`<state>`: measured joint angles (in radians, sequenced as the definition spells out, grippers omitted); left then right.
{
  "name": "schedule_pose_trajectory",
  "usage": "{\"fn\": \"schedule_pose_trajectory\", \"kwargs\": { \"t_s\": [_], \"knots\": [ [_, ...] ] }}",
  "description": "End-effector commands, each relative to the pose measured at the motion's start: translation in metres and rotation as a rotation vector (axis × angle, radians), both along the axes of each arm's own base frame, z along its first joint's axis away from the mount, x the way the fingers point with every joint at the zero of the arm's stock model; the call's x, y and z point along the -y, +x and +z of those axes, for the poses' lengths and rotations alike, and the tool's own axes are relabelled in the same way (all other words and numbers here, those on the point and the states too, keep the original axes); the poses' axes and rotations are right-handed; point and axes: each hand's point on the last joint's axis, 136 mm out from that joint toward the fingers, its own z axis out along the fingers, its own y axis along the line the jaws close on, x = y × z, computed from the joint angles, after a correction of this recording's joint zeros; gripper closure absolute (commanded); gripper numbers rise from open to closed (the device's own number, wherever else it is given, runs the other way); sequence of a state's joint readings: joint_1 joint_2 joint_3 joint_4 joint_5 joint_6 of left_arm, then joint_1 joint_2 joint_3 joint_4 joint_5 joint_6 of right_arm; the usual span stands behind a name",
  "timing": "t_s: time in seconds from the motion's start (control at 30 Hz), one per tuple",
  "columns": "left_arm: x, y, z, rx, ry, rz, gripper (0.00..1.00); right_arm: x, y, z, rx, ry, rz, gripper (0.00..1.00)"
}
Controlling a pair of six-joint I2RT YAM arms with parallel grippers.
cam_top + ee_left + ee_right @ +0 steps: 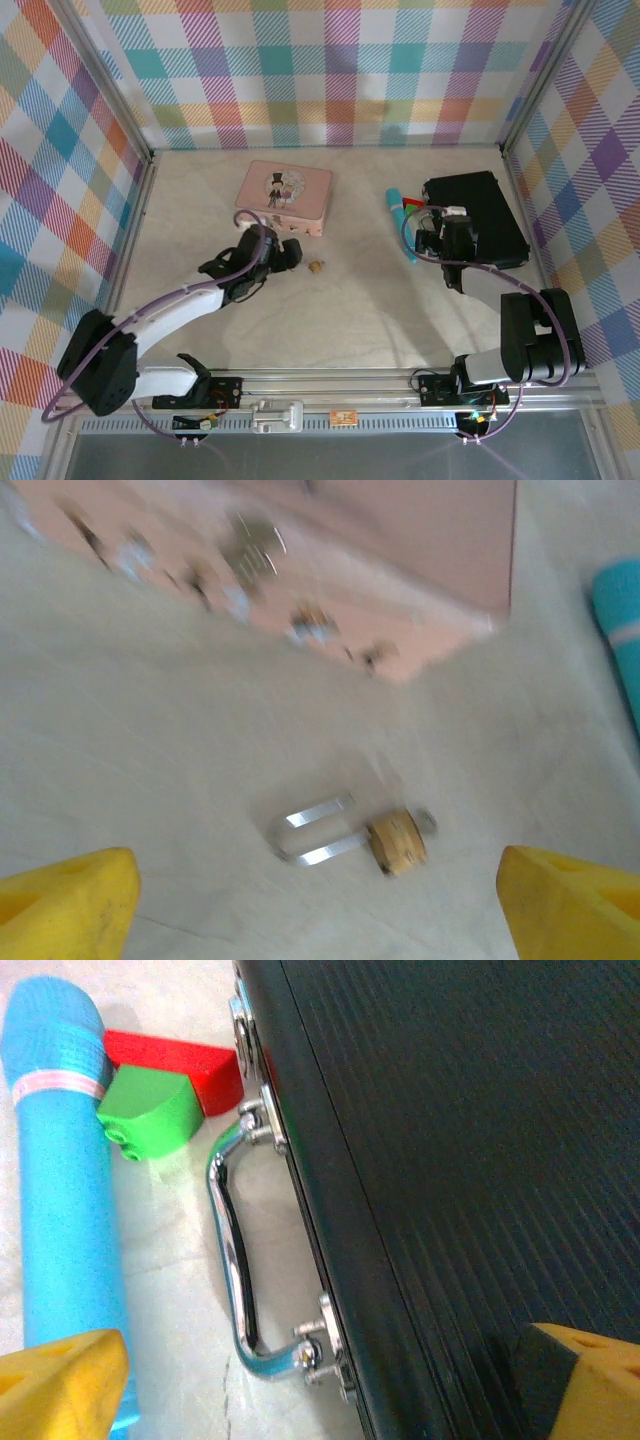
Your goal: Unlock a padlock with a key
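Observation:
The tiny brass padlock (397,842) lies on its side on the pale table, its silver shackle (312,832) pointing left with one leg apart from the body. A small grey nub (427,822) sticks out of the body's far end; the blur hides whether it is the key. My left gripper (320,910) is moving fast, open, well above the table and left of the padlock, with its yellow fingertips (70,900) wide on either side and touching nothing. From above, the padlock (317,266) sits just right of the left gripper (290,251). My right gripper (320,1390) stands open over the black case's handle.
The pink picture tin (285,195) lies just behind the padlock. A teal tube (400,225), a red block (175,1060) and a green block (150,1112) lie left of the black case (478,220). Plaid walls close in three sides.

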<state>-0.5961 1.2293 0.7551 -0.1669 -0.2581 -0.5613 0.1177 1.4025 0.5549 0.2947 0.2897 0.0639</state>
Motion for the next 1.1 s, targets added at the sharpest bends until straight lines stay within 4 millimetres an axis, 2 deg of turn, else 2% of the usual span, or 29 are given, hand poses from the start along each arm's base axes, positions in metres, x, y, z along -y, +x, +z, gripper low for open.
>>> {"fn": "schedule_pose_trajectory", "kwargs": {
  "t_s": [0.0,0.1,0.13,0.27,0.4,0.43,0.47,0.67,0.8,0.97,1.07],
  "knots": [
    [-0.062,-0.002,0.019,0.037,0.239,0.09,0.07,-0.01,0.019,0.017,0.14,0.02,0.081,0.01],
    [-0.099,0.002,0.042,0.141,0.258,0.189,0.07,-0.009,0.024,0.021,0.194,-0.002,0.09,0.01],
    [-0.11,0.002,0.048,0.175,0.241,0.225,0.07,-0.004,0.023,0.016,0.185,0.001,0.067,0.01],
    [-0.148,-0.003,0.059,0.246,0.269,0.335,0.07,0.001,0.025,0.015,0.221,0.042,0.063,0.01],
    [-0.174,-0.005,0.043,0.218,0.379,0.388,0.07,0.008,0.02,0.011,0.3,0.064,0.047,0.01],
    [-0.181,-0.005,0.036,0.203,0.395,0.408,0.07,0.009,0.016,0.005,0.256,0.07,0.041,0.01],
    [-0.185,-0.005,0.03,0.19,0.404,0.425,0.07,0.01,0.018,0.008,0.273,0.077,0.035,0.01],
    [-0.201,0.001,-0.003,0.182,0.488,0.479,0.07,0.01,0.017,0.007,0.272,0.07,0.035,0.01],
    [-0.201,0.017,-0.019,0.192,0.526,0.445,0.07,0.01,0.017,0.007,0.269,0.07,0.035,0.01],
    [-0.188,0.044,-0.032,0.261,0.48,0.372,0.07,0.01,0.017,0.007,0.269,0.071,0.035,0.01],
    [-0.192,0.056,-0.03,0.287,0.531,0.388,0.08,0.01,0.017,0.007,0.269,0.071,0.036,0.01]
  ]
}}
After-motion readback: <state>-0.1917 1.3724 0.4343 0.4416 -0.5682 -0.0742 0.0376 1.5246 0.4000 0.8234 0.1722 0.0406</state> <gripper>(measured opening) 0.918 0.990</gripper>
